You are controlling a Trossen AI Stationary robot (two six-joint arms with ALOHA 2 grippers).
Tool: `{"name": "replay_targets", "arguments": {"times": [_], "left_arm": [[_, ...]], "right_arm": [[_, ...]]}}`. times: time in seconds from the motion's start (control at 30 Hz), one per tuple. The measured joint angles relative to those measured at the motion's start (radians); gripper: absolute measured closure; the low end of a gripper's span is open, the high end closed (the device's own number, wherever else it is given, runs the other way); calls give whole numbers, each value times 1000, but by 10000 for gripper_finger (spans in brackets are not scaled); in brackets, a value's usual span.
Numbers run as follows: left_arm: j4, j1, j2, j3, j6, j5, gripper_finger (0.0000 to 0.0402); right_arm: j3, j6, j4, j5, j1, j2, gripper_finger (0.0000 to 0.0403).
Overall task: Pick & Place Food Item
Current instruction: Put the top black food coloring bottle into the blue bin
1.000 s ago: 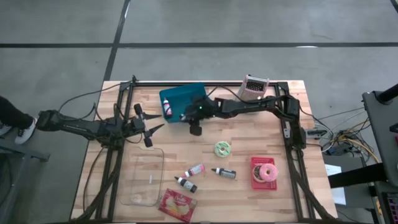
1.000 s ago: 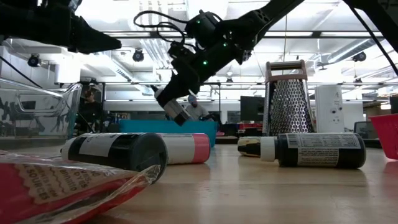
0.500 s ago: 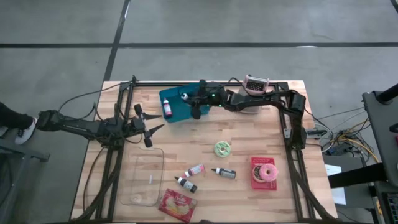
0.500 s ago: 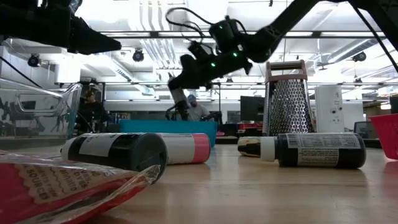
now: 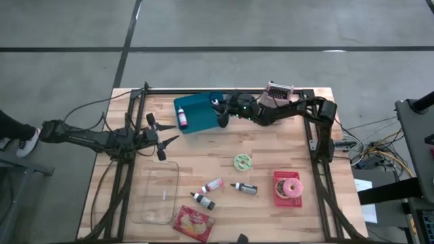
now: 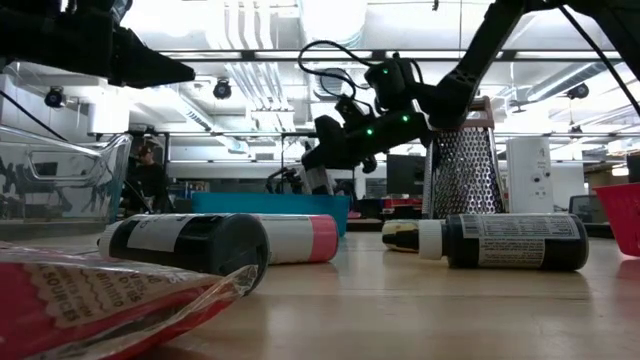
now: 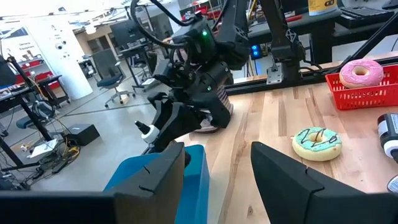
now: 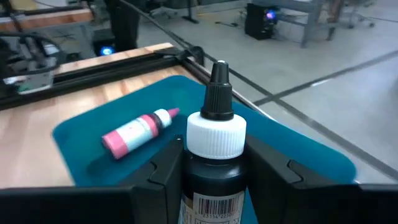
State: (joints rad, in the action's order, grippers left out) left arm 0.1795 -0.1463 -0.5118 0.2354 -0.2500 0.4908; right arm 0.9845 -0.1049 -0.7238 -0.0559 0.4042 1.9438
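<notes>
Bottle over tray, ready to drop.

Left gripper idle at left edge, fingers apart. Right gripper, clamped on bottle, now moved farther back above tray; pink bottle already inside.

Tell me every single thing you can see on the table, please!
Tray: one, teal, far side of the table.
Pink bottle: one, lying in the tray.
Black bottle: one, white collar, held over the tray.
Grater: one, pink, far edge.
Green donut: one, table middle.
Pink donut: one, in a red basket.
Small bottles: three, lying beside the clear dish.
Snack packet: one, red, near edge.
Left gripper: open, waiting beside the tray.
Right gripper: shut on the black bottle.
</notes>
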Motion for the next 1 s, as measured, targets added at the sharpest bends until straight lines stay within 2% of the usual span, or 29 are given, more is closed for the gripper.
{"name": "replay_targets", "arguments": {"times": [0.37, 1.0], "left_arm": [[13, 0, 1, -11, 11, 0, 213], [15, 0, 1, -11, 11, 5, 213]], "right_arm": [[-57, -42, -12, -48, 0, -7, 277], [-92, -29, -14, -52, -41, -7, 278]]}}
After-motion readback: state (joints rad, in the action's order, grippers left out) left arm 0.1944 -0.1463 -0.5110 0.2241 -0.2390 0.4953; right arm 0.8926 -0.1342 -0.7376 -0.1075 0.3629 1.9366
